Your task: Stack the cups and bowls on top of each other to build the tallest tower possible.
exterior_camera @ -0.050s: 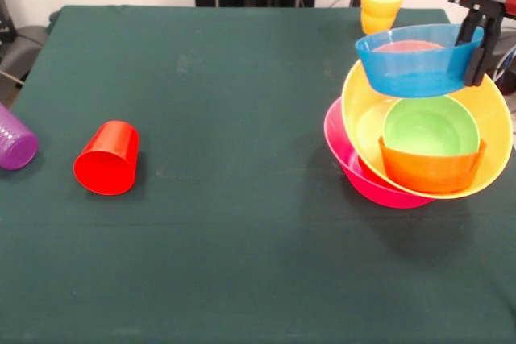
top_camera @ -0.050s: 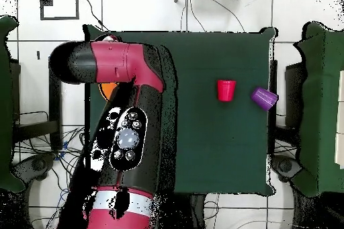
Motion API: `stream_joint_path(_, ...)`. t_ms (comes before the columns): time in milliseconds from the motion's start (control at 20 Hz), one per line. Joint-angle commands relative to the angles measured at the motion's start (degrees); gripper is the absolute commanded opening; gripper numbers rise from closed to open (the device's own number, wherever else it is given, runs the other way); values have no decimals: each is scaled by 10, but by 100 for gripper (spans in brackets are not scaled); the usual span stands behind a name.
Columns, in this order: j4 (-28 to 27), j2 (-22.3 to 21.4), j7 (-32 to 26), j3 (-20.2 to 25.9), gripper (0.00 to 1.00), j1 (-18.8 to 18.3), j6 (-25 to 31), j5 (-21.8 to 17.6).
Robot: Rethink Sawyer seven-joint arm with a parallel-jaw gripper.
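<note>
My gripper [exterior_camera @ -0.050s: 470,58] is shut on the right rim of the small blue bowl [exterior_camera @ -0.050s: 415,66], one finger inside and one outside. It holds the bowl above the back of the tower. The tower is a large yellow-orange bowl [exterior_camera @ -0.050s: 492,118] leaning in a pink bowl [exterior_camera @ -0.050s: 355,171], with a light green bowl [exterior_camera @ -0.050s: 431,125] and a small orange bowl [exterior_camera @ -0.050s: 431,171] inside. A red cup [exterior_camera @ -0.050s: 106,159] [top_camera @ -0.050s: 226,90] and a purple cup [exterior_camera @ -0.050s: 14,141] [top_camera @ -0.050s: 265,97] lie on their sides far left. A yellow cup [exterior_camera @ -0.050s: 381,2] stands at the back edge.
The dark green table [exterior_camera @ -0.050s: 242,239] stretches wide between the tower and the two lying cups. In the overhead view the arm [top_camera @ -0.050s: 127,125] covers the bowls; only an orange sliver [top_camera @ -0.050s: 105,90] shows beside it.
</note>
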Motion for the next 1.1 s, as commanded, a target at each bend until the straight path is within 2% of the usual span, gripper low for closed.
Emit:
stream_joint_path(50, 78, 23, 140, 7, 0, 10, -51, 20)
stream_joint_path(350, 96, 32, 137, 0, 0, 19, -73, 39)
stream_joint_path(1100, 119, 48, 123, -23, 0, 34, -82, 73)
